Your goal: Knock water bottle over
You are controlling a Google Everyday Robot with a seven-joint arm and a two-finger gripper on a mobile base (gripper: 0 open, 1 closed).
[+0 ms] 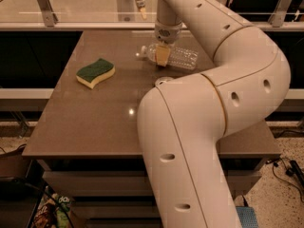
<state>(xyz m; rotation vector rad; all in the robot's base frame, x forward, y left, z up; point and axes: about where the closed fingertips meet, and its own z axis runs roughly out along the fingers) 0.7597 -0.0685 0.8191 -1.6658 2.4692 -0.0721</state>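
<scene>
The water bottle (179,57) lies on its side at the back of the brown table (95,113), its white cap pointing left and its clear ribbed body to the right. My gripper (163,55) hangs from the white arm straight over the bottle's neck end, its yellowish fingers (163,54) down in front of the bottle. Part of the bottle is hidden behind them.
A green and yellow sponge (96,72) lies at the left of the table. A small round lid-like thing (163,80) peeks out by the arm. A glass railing (71,6) runs behind the table. My own arm (190,141) covers the table's right half.
</scene>
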